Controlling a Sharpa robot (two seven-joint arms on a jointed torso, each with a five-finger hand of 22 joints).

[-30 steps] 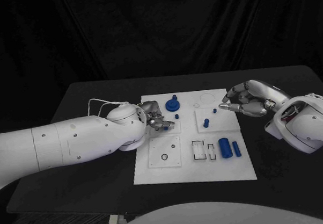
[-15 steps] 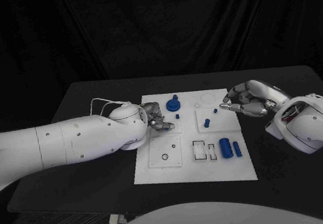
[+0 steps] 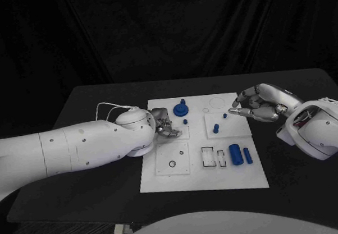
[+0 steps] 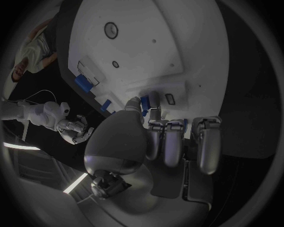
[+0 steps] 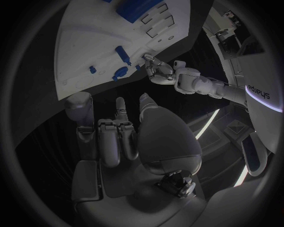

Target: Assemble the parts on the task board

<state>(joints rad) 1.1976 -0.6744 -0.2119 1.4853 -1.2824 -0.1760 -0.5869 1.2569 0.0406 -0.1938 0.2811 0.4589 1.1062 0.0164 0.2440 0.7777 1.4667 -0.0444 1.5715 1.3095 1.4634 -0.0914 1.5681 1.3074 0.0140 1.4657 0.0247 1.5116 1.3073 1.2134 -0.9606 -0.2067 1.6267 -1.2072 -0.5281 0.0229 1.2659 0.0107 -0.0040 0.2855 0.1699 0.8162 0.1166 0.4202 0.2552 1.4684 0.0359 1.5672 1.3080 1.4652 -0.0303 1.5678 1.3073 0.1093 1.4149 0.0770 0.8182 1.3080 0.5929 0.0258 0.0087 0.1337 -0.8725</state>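
The white task board (image 3: pixel 204 175) lies mid-table. At its far left stands a round blue part with a post (image 3: pixel 180 109), and a small blue peg (image 3: pixel 185 122) is just in front of it. Another peg (image 3: pixel 216 128), a blue cylinder (image 3: pixel 235 154) and a thin blue bar (image 3: pixel 247 155) sit to the right. My left hand (image 3: pixel 163 124) hovers over the board's far-left area with its fingers curled. In the left wrist view a small blue piece (image 4: pixel 144 105) shows at the thumb tip; a grip is unclear. My right hand (image 3: pixel 257 105) hangs curled and holding nothing at the board's right edge.
A small black ring (image 3: pixel 171 163) and rectangular slots (image 3: pixel 214 156) mark the board's near half. In the right wrist view the board (image 5: pixel 89 47) and my left hand (image 5: pixel 155 68) lie ahead of the right hand (image 5: pixel 118 137). Black table (image 3: pixel 87 187) surrounds the board.
My left hand has crept slightly to the right, further over the board's far-left corner. The right hand and the blue parts have stayed in place.
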